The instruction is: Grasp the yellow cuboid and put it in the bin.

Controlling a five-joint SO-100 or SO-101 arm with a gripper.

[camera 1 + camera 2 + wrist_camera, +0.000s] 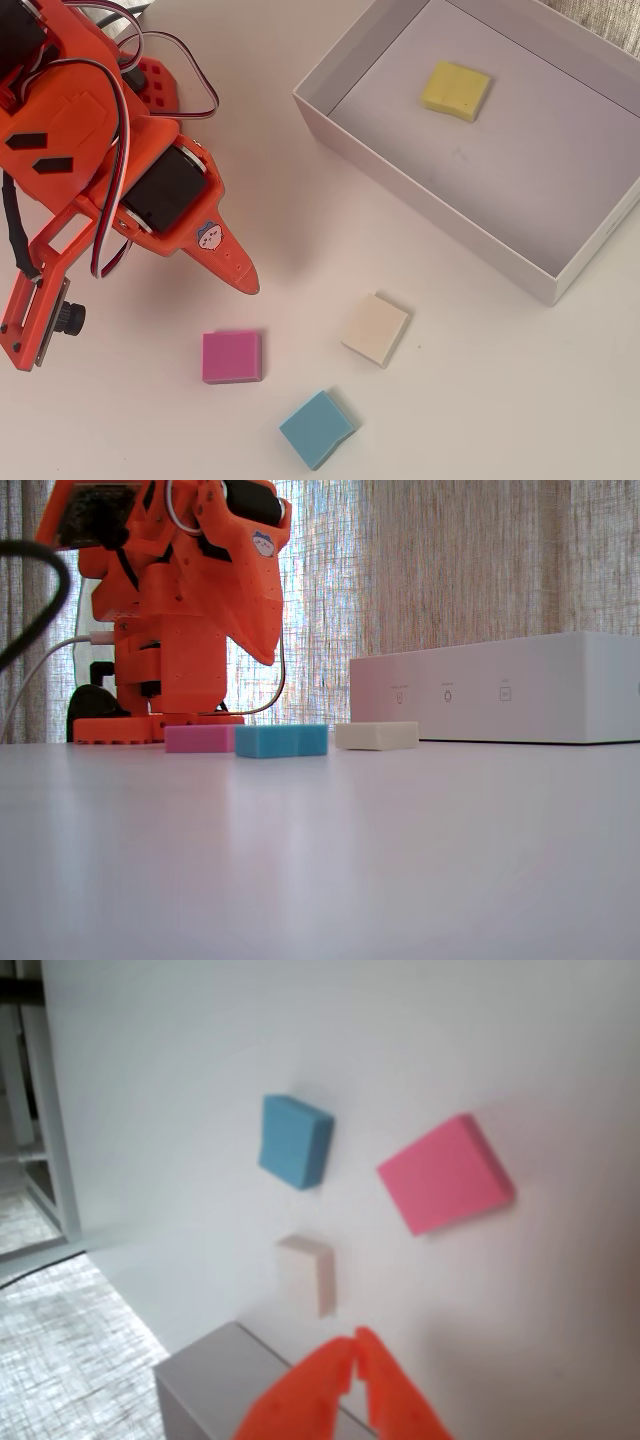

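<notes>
The yellow cuboid [456,90] lies flat on the pale floor inside the bin [400,150], toward its far end in the overhead view. The bin also shows as a white wall in the fixed view [500,700] and as a corner in the wrist view [210,1380]; the cuboid is hidden in both. My orange gripper [247,283] is shut and empty. It hangs above the table left of the bin, well apart from the cuboid. Its closed tips show in the wrist view [355,1345] and in the fixed view [268,655].
A pink block [232,357], a blue block [316,429] and a cream block [376,329] lie on the white table in front of the gripper. They also show in the wrist view: pink [445,1173], blue [294,1141], cream [306,1275]. The arm base [150,725] stands at left.
</notes>
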